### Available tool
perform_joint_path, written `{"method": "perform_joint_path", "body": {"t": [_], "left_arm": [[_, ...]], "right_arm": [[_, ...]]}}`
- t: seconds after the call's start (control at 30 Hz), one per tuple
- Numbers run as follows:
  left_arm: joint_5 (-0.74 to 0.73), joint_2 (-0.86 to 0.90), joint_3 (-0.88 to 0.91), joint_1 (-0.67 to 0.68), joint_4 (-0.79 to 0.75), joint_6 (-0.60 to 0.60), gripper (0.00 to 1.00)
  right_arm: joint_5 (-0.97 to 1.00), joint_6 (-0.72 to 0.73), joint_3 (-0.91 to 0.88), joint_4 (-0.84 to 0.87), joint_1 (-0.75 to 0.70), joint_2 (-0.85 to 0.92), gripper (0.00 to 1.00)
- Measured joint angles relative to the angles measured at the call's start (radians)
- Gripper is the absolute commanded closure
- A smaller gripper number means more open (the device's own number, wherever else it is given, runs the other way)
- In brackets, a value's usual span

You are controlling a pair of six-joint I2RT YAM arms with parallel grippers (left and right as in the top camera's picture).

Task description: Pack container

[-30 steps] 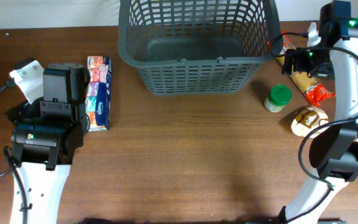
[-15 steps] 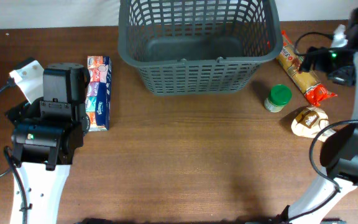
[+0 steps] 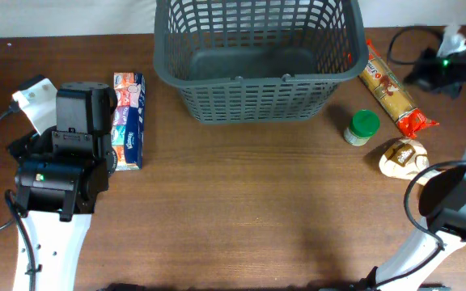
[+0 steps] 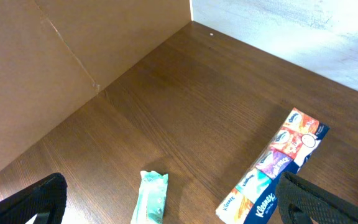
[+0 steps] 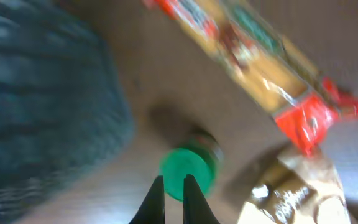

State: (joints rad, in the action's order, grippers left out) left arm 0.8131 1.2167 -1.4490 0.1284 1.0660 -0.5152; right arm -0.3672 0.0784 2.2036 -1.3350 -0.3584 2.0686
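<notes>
The container (image 3: 257, 81) is a large dark grey slotted basket at the back middle of the table, and I see nothing inside it. It shows as a blur (image 5: 36, 93) in the right wrist view. My right gripper (image 5: 173, 186) (image 3: 429, 74) is shut with nothing between its fingers. It hangs high over a green-lidded jar (image 5: 188, 171), right of the basket. My left gripper (image 4: 179, 198) stands wide open above the table. A colourful tissue pack (image 4: 272, 168) and a pale green packet (image 4: 151, 199) lie below it.
Right of the basket lie a long pasta pack (image 3: 391, 89), the green-lidded jar (image 3: 362, 127) and a tan bag (image 3: 403, 156). The tissue pack (image 3: 128, 121) lies left of the basket beside the left arm (image 3: 63, 162). A cardboard wall (image 4: 73, 56) bounds the left side.
The right gripper has swung right, away from the basket's corner, and its jaws have gone from open to shut. The left arm has not moved.
</notes>
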Motion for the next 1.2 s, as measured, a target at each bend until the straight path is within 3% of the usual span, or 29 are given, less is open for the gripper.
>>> {"method": "perform_joint_path", "body": {"t": [0.27, 0.67, 1.2], "left_arm": [[0.0, 0.001, 0.0, 0.0, 0.0, 0.0, 0.0], [0.0, 0.001, 0.0, 0.0, 0.0, 0.0, 0.0], [0.0, 0.001, 0.0, 0.0, 0.0, 0.0, 0.0]], "right_arm": [[-0.09, 0.002, 0.254, 0.013, 0.031, -0.003, 0.96], [-0.075, 0.0, 0.253, 0.089, 0.14, -0.003, 0.96], [-0.007, -0.008, 0.246, 0.119, 0.164, 0.097, 0.96]]}}
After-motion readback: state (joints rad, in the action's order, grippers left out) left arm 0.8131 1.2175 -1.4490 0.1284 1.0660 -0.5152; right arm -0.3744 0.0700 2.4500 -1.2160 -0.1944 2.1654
